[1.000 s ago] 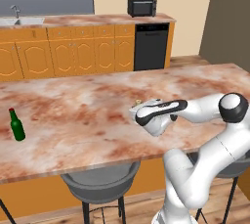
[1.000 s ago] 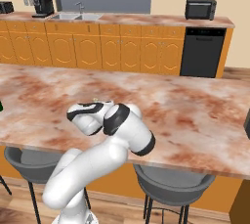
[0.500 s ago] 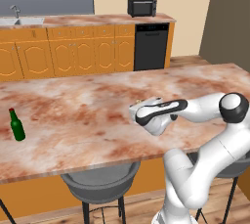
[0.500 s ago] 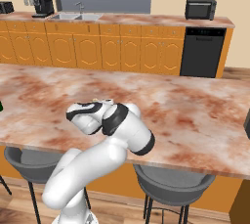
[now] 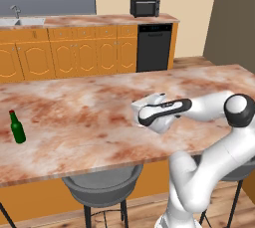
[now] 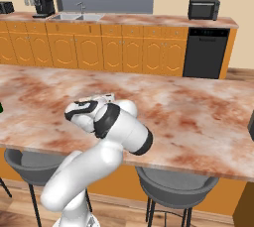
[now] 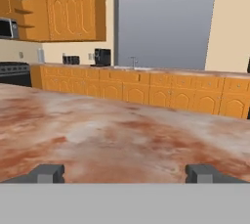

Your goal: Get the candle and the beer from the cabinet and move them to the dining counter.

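We see the long dining counter (image 5: 74, 122), a broad polished slab of reddish-brown and cream marbled stone on an orange base, with round grey padded stools (image 5: 102, 187) tucked under its near edge. On the slab's left part stands the beer (image 5: 17, 127), a small dark green glass bottle with a slim neck and a red cap. It is upright, long axis vertical, cap uppermost, near the front edge and well apart from the arm.

The white arm's two-finger gripper (image 7: 125, 173) hangs low over the middle of the counter, pointing along the stone surface towards the far wall. In the hand view its two small dark fingertips (image 7: 47, 172) stand far apart with bare marbled stone between them, so we judge the jaws wide open and holding nothing.

Behind the counter run low orange wooden cupboards (image 5: 74, 55) with arched raised-panel doors under a marbled top, a black dishwasher front (image 5: 154, 48) and a black microwave (image 5: 145, 7).
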